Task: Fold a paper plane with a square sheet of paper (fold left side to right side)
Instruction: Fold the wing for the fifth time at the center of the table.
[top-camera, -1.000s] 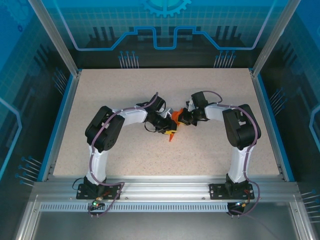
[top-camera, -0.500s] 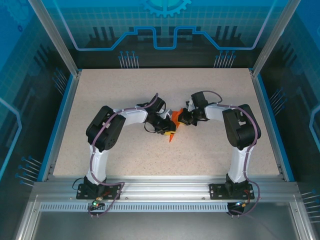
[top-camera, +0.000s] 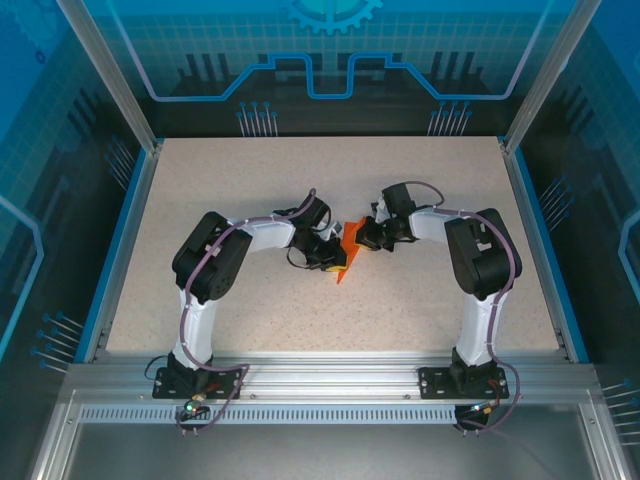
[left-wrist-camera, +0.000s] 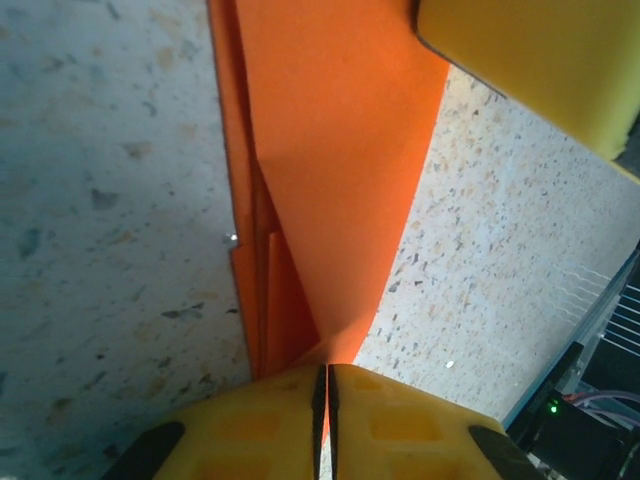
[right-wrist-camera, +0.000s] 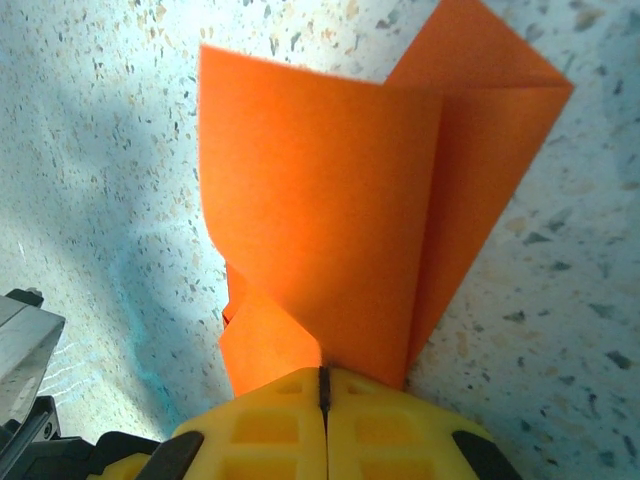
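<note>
The orange paper (top-camera: 349, 250) is a folded, creased pointed shape at the table's middle, its tip toward the near edge. My left gripper (top-camera: 335, 258) is shut on its left flap; in the left wrist view the yellow fingers (left-wrist-camera: 400, 420) pinch the orange paper (left-wrist-camera: 330, 150), with folded layers along its left edge. My right gripper (top-camera: 362, 237) is shut on the paper's upper right part. In the right wrist view the yellow fingertips (right-wrist-camera: 270, 425) clamp the paper (right-wrist-camera: 330, 210), which stands up as a bent flap above the table.
Speckled beige tabletop (top-camera: 420, 180) surrounds the paper on all sides. Blue rails (top-camera: 128, 230) border the table left and right. The right gripper's yellow finger (left-wrist-camera: 540, 60) shows at the top right of the left wrist view.
The left gripper has shifted slightly down and left along the paper; the paper's visible orange patch between the grippers has grown a little. The right arm has barely moved.
</note>
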